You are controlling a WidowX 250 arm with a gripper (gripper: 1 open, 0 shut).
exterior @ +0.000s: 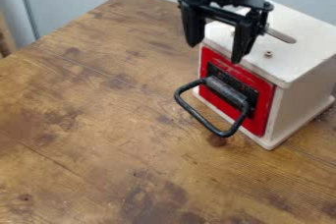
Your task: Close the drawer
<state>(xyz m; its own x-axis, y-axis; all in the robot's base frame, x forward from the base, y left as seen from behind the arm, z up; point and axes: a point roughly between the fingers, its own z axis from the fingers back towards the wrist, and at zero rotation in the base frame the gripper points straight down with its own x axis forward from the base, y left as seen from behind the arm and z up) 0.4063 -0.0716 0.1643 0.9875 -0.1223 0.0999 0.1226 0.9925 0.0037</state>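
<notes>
The drawer (pixel 252 100) shows as a red front with a black plate, set in a cream-white wooden box (pixel 297 79) at the right of the table. Its big black loop handle (pixel 207 110) hangs forward and down toward the tabletop. The red front sits about flush with the box face. My gripper (pixel 218 41) hovers above the box's near top edge, over the drawer, open, its two black fingers (pixel 195 27) pointing down with nothing between them.
The box stands on a worn brown wooden table (pixel 105 120). A small metal pin (pixel 280 37) lies on the box's top. A pale wall runs behind the table's far edge.
</notes>
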